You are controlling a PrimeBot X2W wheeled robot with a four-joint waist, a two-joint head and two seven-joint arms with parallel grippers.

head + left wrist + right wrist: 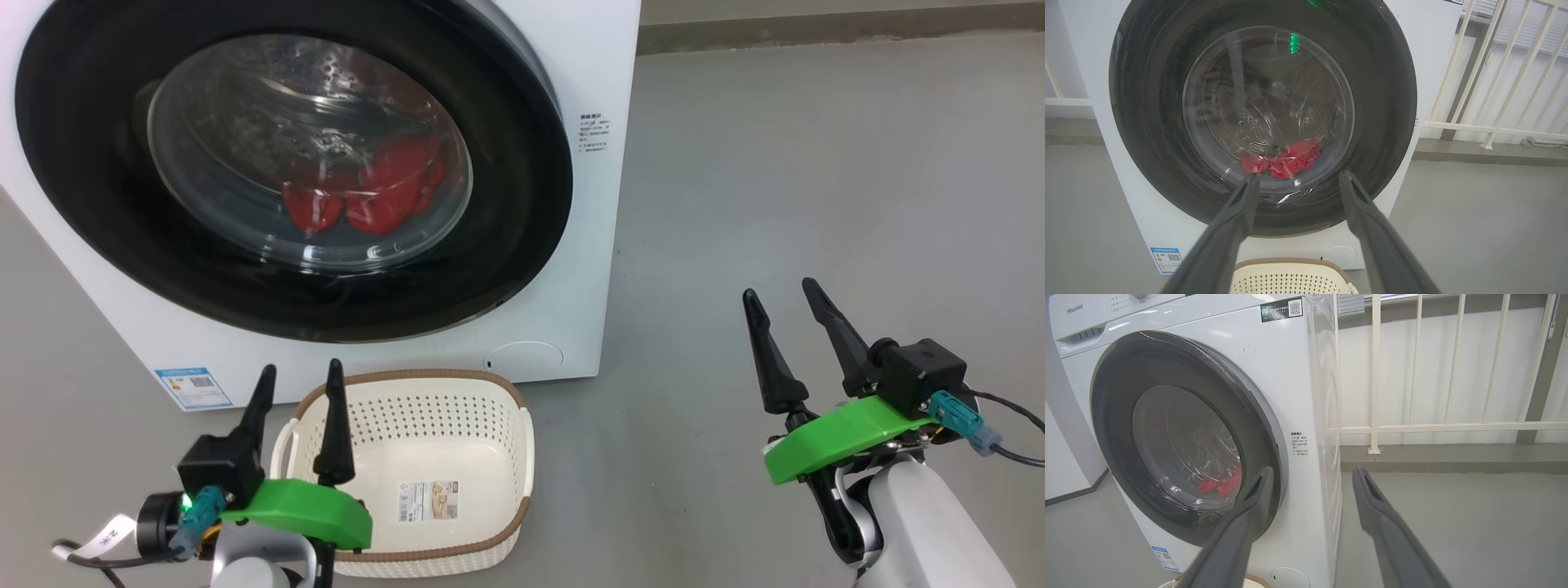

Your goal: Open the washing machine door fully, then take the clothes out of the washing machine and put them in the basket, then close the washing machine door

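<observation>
Jaws of the left gripper [301, 367] and right gripper [777, 288] are spread, holding nothing. The washing machine door [98, 204] is shut ahead of the left jaws, with the red clothes [367, 196] behind its glass. The basket [424, 416] sits just beneath the left jaws.

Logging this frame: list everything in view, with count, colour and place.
washing machine: one, white, on the floor ahead of the robot
washing machine door: one, glossy black with a clear glass window, shut against the machine's front
clothes: count unclear, red, in the drum behind the glass
basket: one, cream with a brown rim, on the floor before the machine
paper label: one, pale, on the basket's floor
blue label: one, low left on the machine's front
railing: one, white, beyond the machine
floor: grey
left gripper: one, dark jaws apart, by the basket's left side
right gripper: one, dark jaws apart, over bare floor right of the machine
</observation>
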